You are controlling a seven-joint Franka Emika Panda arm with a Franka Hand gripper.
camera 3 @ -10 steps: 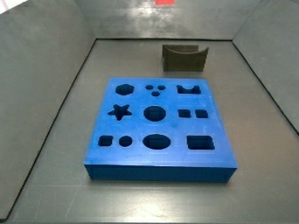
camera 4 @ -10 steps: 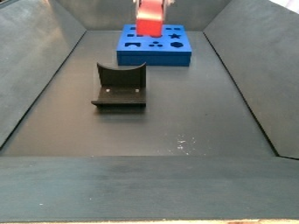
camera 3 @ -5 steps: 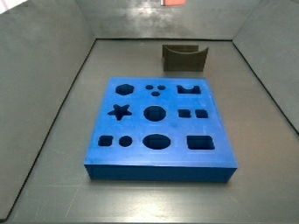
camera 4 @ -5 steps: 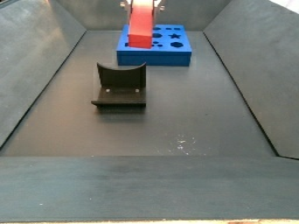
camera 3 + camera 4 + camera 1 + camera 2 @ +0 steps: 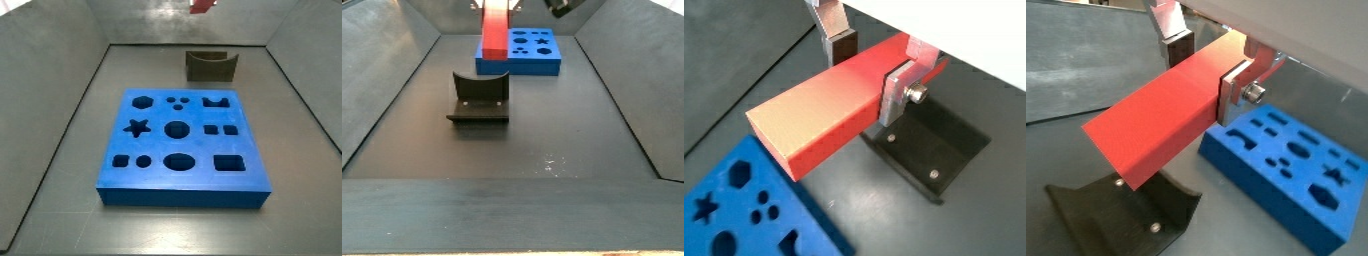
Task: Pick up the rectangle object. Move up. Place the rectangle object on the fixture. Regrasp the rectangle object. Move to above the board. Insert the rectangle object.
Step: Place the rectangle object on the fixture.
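- Rectangle object, a long red-orange block with an oblong section and smooth faces (image 5: 824,105), sits clamped between the jaws in both wrist views (image 5: 1166,115); its free end sticks far out from them.
- Gripper (image 5: 871,65), whose parts are flat silver plates with dark pads, has its jaws closed on the block near one end: one silver finger (image 5: 899,92) presses the block's side, the other finger (image 5: 835,28) shows beyond the opposite face.
- In a side view the block (image 5: 496,30) hangs upright, well above the counter (image 5: 543,130), with its upper end cut off by the picture's edge; the jaws themselves just show at that edge.
- In a side view only a small red tip (image 5: 201,5) shows at the upper edge.
- Fixture, a small dark olive-grey holder with a U-shaped notch (image 5: 480,98), stands on the counter below the jaws, apart from the block; it also shows in both wrist views (image 5: 938,150).
- Board, a thick blue slab with star, round and square cut-outs (image 5: 181,145), lies flat on the counter beside the fixture, to one side of the jaws (image 5: 1287,170).
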